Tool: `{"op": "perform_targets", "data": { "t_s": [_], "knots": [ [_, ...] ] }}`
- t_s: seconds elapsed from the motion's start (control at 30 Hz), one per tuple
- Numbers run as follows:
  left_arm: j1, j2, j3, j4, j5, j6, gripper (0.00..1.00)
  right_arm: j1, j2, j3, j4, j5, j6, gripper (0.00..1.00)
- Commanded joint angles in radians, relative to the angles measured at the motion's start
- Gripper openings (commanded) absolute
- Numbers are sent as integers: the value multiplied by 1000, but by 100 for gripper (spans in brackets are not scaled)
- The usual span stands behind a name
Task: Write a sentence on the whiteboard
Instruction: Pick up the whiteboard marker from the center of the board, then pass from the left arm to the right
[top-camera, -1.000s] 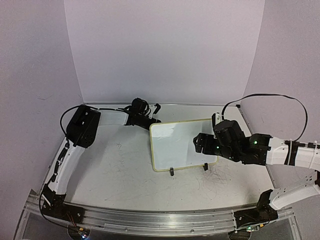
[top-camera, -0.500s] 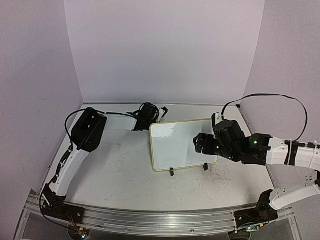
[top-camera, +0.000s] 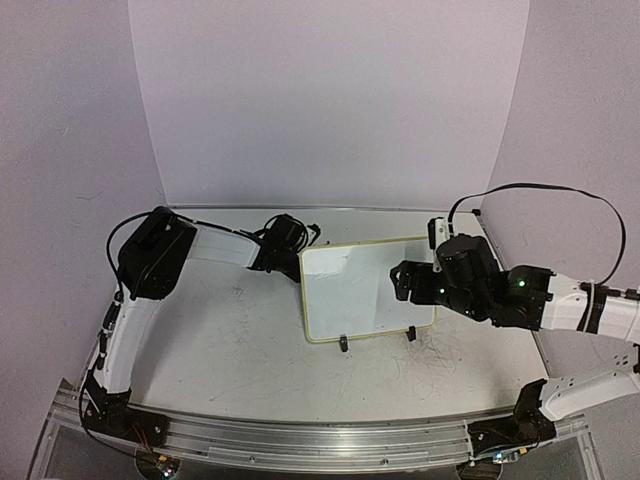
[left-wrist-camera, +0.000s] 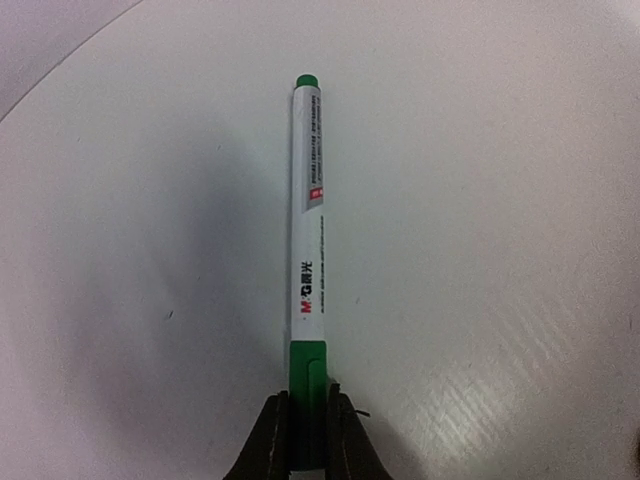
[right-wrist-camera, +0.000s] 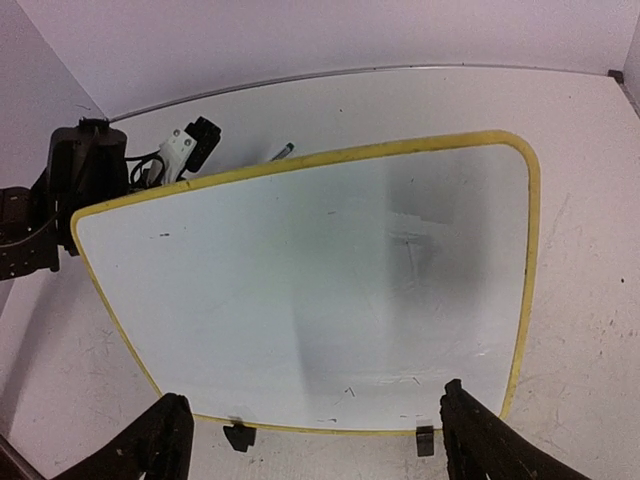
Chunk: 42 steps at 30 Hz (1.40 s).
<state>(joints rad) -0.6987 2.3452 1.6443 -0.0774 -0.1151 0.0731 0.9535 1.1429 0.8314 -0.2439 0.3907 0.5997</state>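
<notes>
Clamping the green end of a marker (left-wrist-camera: 306, 230), the left gripper (left-wrist-camera: 308, 425) had its fingers nearly together, one on each side of the barrel. The marker's white printed body pointed straight away from the wrist camera over the table (left-wrist-camera: 500, 200) and ended in a second green tip. The marker was down at the table, not lifted. In the top view, the left gripper sat just beside the far left corner of the whiteboard (top-camera: 350, 295).

The whiteboard lay at the middle right of the table, with two black feet (top-camera: 343, 343) at its near edge. Its surface carried faint grey smudges.

The right gripper (top-camera: 400, 283) hovered over the whiteboard's right part, jaws spread wide and holding nothing. Its wrist view showed both fingers (right-wrist-camera: 150, 445) flanking the near edge.
</notes>
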Motion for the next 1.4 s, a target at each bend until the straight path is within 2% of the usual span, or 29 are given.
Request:
{"op": "perform_targets", "data": {
  "t_s": [0.0,0.03,0.1,0.43,0.7,0.83,0.9,1.03,1.2,1.37],
  "knots": [
    [49,-100,-139,-134,-54,-106,0,0,-59,52,23,32,-95,89],
    [60,-124,-162,-133,-56,-128,0,-1,-69,51,22,32,-107,96],
    [77,-178,-215,-130,-65,-155,0,1,-99,39,20,29,-117,98],
    [114,-513,-434,-120,-13,-258,0,0,-171,50,-23,3,-92,98],
    [116,-822,-530,-174,45,-382,0,0,-214,20,-18,-85,-97,98],
    [114,-1027,-574,-203,199,-436,0,0,-199,63,-2,-242,-95,98],
    [106,-1142,-587,-202,334,-439,0,0,-186,90,29,-335,-94,98],
    [30,-1263,-578,-203,514,-407,0,0,-123,177,95,-543,-102,98],
    [-15,-1299,-590,-205,614,-407,0,-14,50,356,100,-816,-107,98],
    [-42,-1282,-608,-203,663,-372,0,-105,194,470,101,-1075,-122,98]
  ]
}}
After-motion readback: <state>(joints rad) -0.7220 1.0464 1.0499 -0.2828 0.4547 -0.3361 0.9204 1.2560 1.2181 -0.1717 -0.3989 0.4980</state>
